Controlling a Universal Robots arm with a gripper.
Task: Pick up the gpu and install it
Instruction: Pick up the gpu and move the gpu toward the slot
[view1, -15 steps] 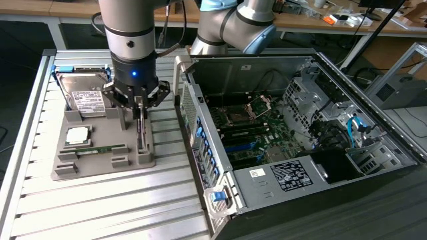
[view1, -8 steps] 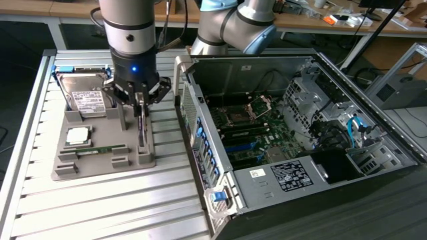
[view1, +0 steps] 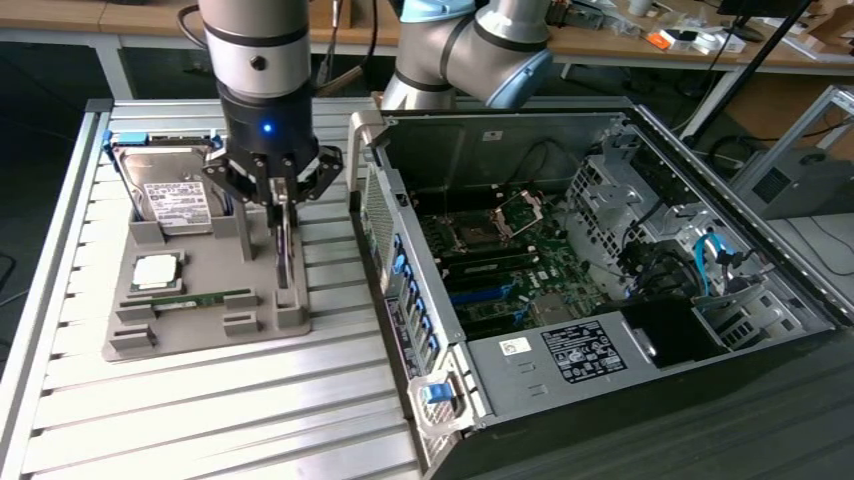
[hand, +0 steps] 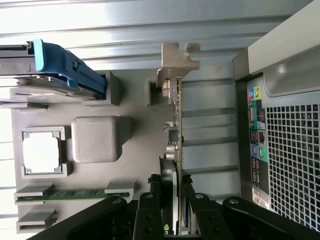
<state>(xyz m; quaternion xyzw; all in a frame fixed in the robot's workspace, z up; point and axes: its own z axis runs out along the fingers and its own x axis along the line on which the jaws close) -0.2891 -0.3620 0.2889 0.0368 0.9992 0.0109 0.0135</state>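
Gpu: the thin brownish-green circuit card with a silver metal end bracket, the gpu (view1: 286, 262) (hand: 176, 125), is held upright just above the grey plastic parts holder (view1: 200, 338) (hand: 142, 130), on the side of the holder nearest the computer case.
End bracket: in the wrist view the silver bracket (hand: 176, 59) sits at the far end of the card from the gripper, beside a grey post of the holder.
Gripper: the black gripper (view1: 280, 200) (hand: 172, 212) is down over the card with one finger on each face; it looks clamped on the gpu.
Step in hand: the pick-up, judged at the start of the lift. The card looks raised a little, just above the holder's slot.
What it calls for: a further pull straight up along the card's plane, I judge, so the lower edge stays clear of the holder's slots without twisting. The case wall is close by.
Holder's other parts: a silver hard drive with a white label (view1: 174, 197) in a blue carrier, a square processor (view1: 155, 270) (hand: 42, 152) and a narrow green RAM stick (view1: 194, 298) (hand: 75, 193), all apart from the card.
Case: an open black and silver computer case (view1: 514, 135) (hand: 292, 150) lies just beside the holder, motherboard exposed.
Tabletop: ribbed aluminium slats (view1: 200, 425) (hand: 150, 25).
Room: wooden workbenches (view1: 627, 48) with clutter behind.
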